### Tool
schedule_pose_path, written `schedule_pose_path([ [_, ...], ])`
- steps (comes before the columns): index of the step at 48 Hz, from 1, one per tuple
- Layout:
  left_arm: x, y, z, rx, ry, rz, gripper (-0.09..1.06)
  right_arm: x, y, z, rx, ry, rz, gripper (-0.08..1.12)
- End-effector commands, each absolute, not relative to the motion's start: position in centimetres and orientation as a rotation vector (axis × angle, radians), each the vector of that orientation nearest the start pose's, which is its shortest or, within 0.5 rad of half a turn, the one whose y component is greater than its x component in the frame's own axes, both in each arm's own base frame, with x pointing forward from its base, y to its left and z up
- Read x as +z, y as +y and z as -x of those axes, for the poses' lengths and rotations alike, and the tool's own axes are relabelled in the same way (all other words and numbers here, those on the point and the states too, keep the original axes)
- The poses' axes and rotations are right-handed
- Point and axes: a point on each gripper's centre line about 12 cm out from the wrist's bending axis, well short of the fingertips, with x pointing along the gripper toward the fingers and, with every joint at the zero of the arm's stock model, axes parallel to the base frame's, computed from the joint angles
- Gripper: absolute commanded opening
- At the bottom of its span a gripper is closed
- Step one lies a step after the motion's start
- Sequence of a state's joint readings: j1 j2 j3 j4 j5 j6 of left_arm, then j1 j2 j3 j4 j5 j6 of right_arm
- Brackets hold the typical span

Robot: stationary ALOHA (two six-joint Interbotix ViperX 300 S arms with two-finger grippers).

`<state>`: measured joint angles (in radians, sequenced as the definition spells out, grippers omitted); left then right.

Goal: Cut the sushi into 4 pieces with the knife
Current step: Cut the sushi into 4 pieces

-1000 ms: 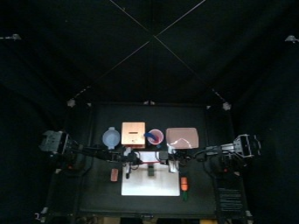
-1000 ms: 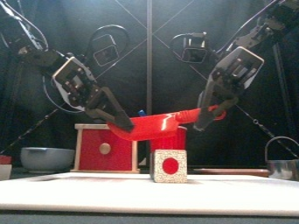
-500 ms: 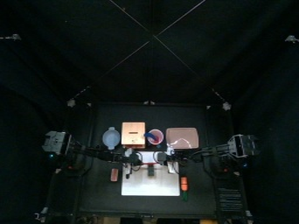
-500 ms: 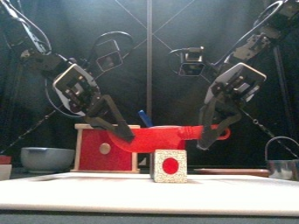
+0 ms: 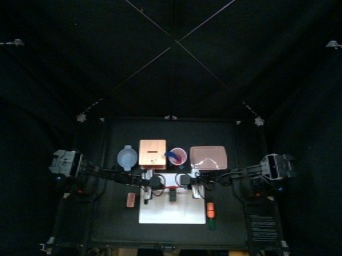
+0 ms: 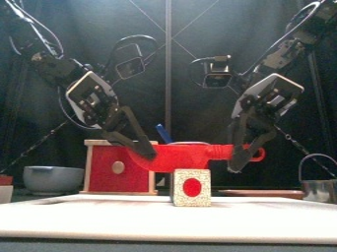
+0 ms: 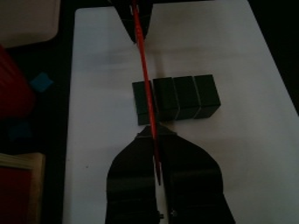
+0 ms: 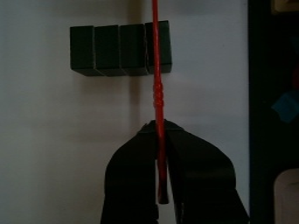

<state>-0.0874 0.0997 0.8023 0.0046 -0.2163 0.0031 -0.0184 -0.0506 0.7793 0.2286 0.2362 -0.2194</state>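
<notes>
The red knife (image 6: 191, 154) lies level, long axis left to right, its ends pinched by the left jaws and right jaws, just above the sushi roll (image 6: 191, 186), which points near-to-far on the white board (image 6: 79, 217).

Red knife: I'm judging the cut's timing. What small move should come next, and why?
Probably lower it straight down: the left hand and right hand hold the red knife level just above the sushi roll, over a seam near one end.

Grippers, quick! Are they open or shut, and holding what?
Left gripper: shut on the red knife.
Right gripper: shut on the red knife's other end.
</notes>
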Motion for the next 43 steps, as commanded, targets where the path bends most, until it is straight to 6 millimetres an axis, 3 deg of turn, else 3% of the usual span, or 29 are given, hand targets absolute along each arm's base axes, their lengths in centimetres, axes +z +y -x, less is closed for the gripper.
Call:
schedule_pose_path([
  [1, 10.3, -4.3, -36.7, -0.117, 0.71, -0.055, 0.24, 13.3, 0.0, -34.0, 0.029, 0.955, -0.037, 0.15],
  [22, 10.2, -5.1, -36.5, -0.137, 0.715, -0.059, 0.24, 13.1, 0.9, -33.9, 0.051, 0.962, -0.034, 0.15],
  [37, 6.7, -4.7, -36.0, -0.121, 0.812, -0.051, 0.24, 10.0, 0.8, -33.8, 0.045, 1.043, -0.037, 0.15],
  [43, 6.3, -4.7, -36.1, -0.117, 0.824, -0.048, 0.24, 9.1, 0.8, -33.7, 0.043, 1.071, -0.038, 0.15],
])
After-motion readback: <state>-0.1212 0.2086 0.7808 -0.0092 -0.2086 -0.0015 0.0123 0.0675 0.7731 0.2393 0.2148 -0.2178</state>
